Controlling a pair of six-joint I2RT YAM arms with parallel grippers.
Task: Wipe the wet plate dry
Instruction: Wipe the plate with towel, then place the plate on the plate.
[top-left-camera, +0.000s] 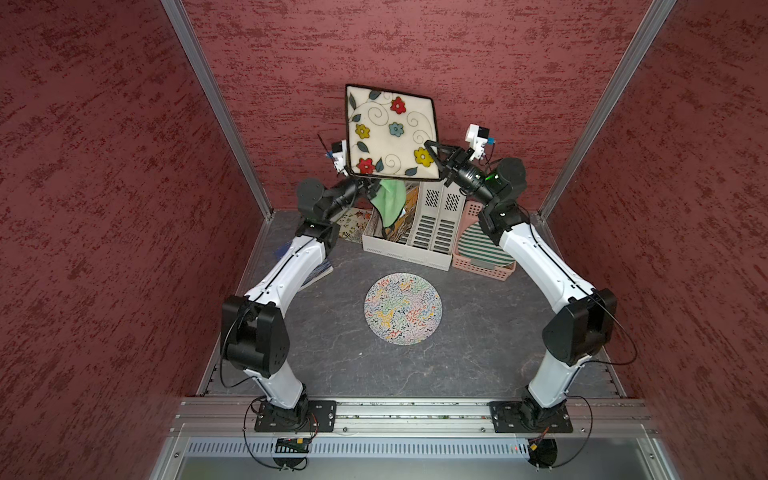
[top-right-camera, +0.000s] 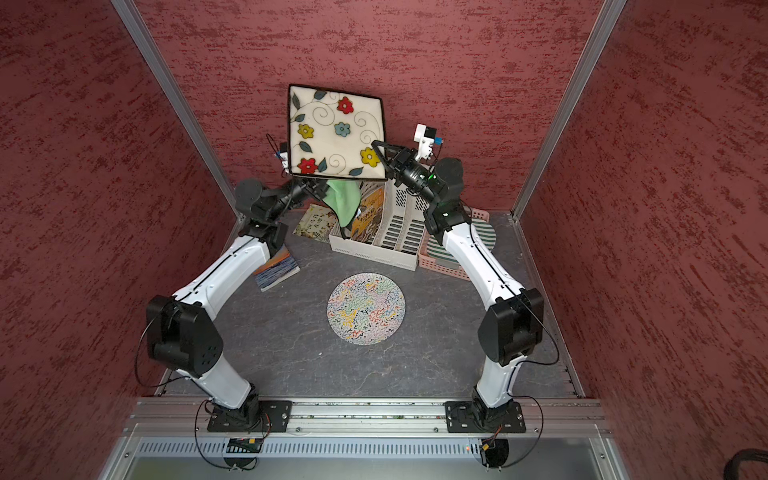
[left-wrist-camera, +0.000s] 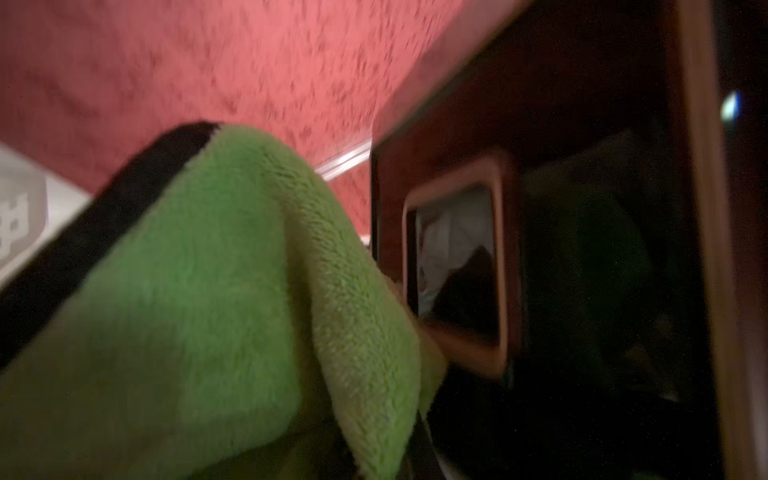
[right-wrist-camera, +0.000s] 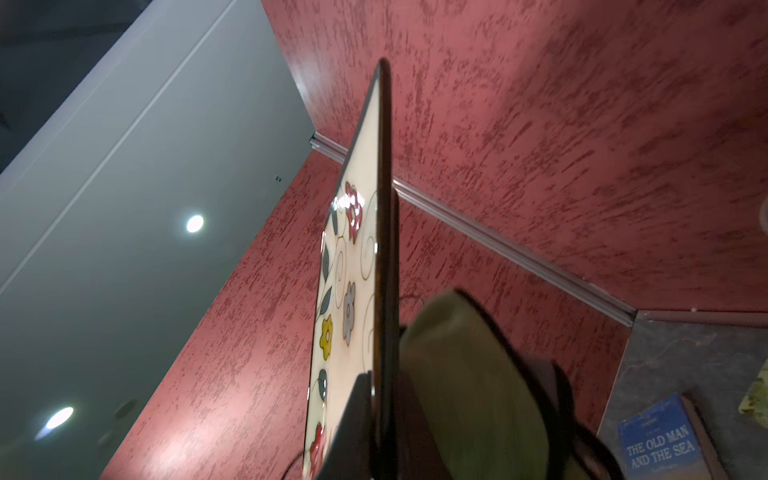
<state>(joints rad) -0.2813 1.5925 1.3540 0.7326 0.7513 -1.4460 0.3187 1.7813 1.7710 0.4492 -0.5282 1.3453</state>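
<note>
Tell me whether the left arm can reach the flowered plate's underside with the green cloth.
Probably yes: the left hand, shut on the green cloth, sits just under the plate, with nothing between.

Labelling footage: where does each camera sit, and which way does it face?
Top views: overhead, looking down on both arms and the held-up square flowered ceramic plate.
Left wrist: left arm, facing plate's dark underside past green fleecy cloth.
Right wrist: right arm, along the plate's edge; right pincer grips it.
Shared: plate, cloth.

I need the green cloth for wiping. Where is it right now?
In both top views the green cloth hangs from the left end effector, behind the raised flowered plate, above the white file rack.
</note>
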